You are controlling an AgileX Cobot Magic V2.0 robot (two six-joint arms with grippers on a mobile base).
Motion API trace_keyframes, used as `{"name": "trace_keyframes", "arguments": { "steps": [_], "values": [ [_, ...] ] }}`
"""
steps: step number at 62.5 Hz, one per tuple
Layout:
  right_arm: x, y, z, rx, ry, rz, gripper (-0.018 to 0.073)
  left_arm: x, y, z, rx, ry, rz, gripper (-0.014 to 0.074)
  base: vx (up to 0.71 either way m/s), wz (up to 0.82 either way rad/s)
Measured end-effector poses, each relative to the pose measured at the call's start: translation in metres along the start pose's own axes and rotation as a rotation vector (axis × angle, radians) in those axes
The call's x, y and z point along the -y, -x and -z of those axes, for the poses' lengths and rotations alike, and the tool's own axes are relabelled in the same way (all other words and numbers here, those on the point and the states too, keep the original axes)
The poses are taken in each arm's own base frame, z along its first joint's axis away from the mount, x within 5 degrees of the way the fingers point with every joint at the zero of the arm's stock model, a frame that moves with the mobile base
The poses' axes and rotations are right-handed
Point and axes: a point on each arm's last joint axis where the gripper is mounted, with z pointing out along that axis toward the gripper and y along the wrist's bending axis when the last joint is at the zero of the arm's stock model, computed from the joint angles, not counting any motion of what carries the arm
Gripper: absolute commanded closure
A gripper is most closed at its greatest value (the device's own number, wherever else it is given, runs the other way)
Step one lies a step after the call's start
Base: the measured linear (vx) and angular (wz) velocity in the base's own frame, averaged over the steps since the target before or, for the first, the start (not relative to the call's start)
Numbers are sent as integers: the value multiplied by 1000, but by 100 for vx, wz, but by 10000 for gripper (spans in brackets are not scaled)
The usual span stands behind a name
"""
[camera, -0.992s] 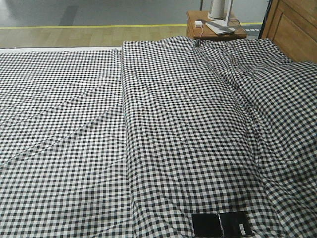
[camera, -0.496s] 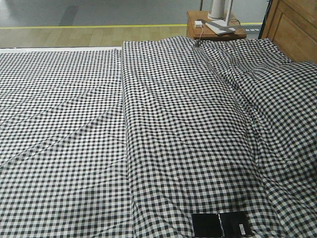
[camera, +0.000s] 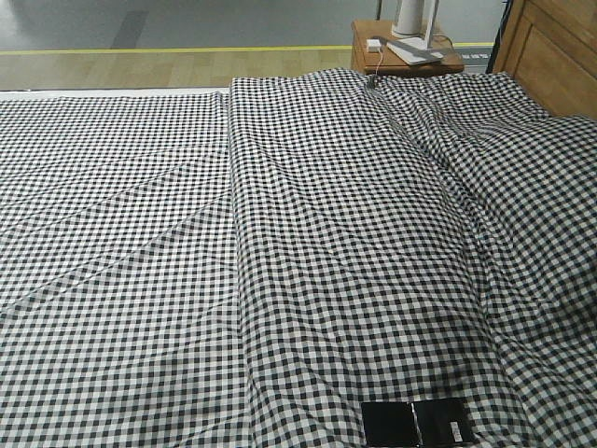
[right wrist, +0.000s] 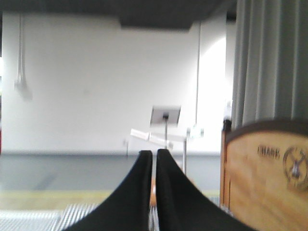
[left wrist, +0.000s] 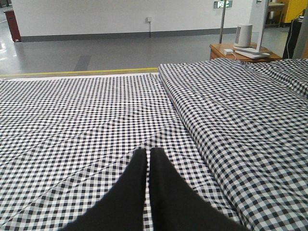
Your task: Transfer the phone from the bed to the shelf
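The phone [camera: 417, 422] lies flat on the bed [camera: 326, 233], at the near edge and right of centre, on the raised quilt. Its crease runs across the middle, and a white sticker sits on its right half. The left gripper [left wrist: 148, 152] has its jaws pressed together, holding nothing, above the flat left part of the bedding. The right gripper [right wrist: 154, 153] is also closed and empty, facing a white wall with the headboard [right wrist: 269, 178] to its right. A nightstand [camera: 403, 58] stands at the far end.
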Motion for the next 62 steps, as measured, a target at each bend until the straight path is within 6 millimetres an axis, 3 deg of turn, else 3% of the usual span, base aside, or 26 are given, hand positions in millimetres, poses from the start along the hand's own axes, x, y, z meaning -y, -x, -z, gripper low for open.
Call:
{"name": "trace_keyframes", "arguments": {
  "steps": [10, 29, 42, 62],
  "values": [
    [-1, -5, -32, -172, 15, -2, 363, 0, 0, 0, 0, 0, 0, 596, 0, 0],
    [-1, -44, -73, -433, 29, -8, -171, 0, 0, 0, 0, 0, 0, 596, 0, 0],
    [-2, -58, -81, -529, 35, -11, -153, 0, 0, 0, 0, 0, 0, 596, 0, 0],
    [-2, -58, -81, -533, 36, -12, -74, 0, 0, 0, 0, 0, 0, 596, 0, 0]
  ]
}}
